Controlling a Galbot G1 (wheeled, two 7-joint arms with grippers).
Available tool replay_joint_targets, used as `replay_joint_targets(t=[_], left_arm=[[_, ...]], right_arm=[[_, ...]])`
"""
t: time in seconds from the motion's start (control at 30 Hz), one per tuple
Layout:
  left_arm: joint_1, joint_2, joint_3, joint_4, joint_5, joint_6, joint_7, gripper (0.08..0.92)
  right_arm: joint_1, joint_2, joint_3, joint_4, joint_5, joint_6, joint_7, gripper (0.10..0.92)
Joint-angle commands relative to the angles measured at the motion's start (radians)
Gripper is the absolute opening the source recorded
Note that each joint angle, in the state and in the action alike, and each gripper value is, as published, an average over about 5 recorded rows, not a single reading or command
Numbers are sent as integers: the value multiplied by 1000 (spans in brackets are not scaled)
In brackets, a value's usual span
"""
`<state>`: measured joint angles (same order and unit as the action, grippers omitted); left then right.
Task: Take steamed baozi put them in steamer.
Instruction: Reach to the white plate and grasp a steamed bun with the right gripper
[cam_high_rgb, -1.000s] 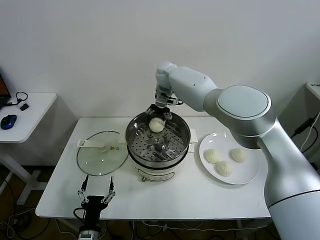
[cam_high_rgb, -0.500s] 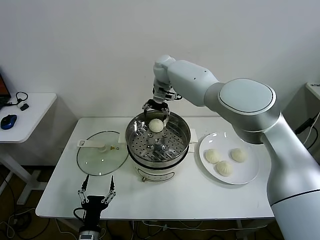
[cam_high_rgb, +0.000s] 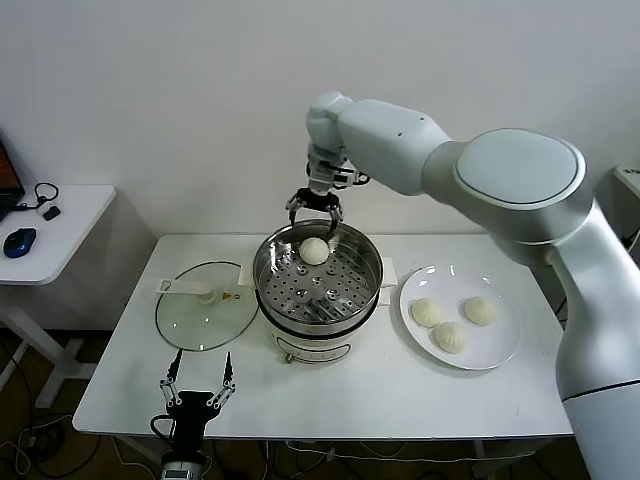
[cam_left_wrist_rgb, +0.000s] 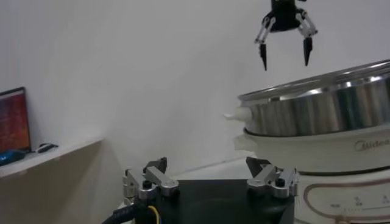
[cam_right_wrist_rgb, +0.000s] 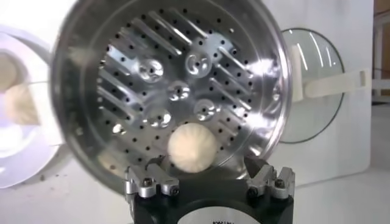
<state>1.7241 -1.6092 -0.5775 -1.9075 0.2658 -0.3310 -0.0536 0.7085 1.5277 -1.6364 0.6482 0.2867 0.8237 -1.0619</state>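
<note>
Four steamed baozi are showing in all: one (cam_high_rgb: 315, 251) is sitting on the perforated tray inside the single steamer (cam_high_rgb: 317, 296), and three (cam_high_rgb: 427, 313) (cam_high_rgb: 479, 310) (cam_high_rgb: 448, 337) are lying on the one white plate (cam_high_rgb: 505, 347). One glass lid (cam_high_rgb: 205, 318) is lying on the one white table (cam_high_rgb: 400, 400) beside the steamer. Two grippers are showing, the right gripper (cam_high_rgb: 314, 209) and the left gripper (cam_high_rgb: 197, 383), and one side desk (cam_high_rgb: 70, 215) is carrying one blue mouse (cam_high_rgb: 18, 243).
</note>
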Motion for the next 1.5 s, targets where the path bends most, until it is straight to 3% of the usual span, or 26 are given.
replay_joint_targets(t=[0.03, 0.37, 0.5, 0.9, 1.5], left_arm=[[0, -49, 1, 0, 1, 1, 1, 823], [4, -49, -1, -6, 0, 4, 2, 823], [5, -49, 0, -10, 0, 6, 3, 823], [9, -49, 6, -11, 0, 7, 2, 823], [11, -49, 10, -14, -4, 12, 0, 823]], right_arm=[[58, -65, -44, 73, 60, 49, -3, 823], [191, -163, -196, 276, 224, 44, -1, 823], [288, -196, -319, 390, 324, -44, 51, 823], [342, -286, -420, 421, 375, -235, 67, 823], [351, -446, -477, 633, 648, -971, 145, 823]])
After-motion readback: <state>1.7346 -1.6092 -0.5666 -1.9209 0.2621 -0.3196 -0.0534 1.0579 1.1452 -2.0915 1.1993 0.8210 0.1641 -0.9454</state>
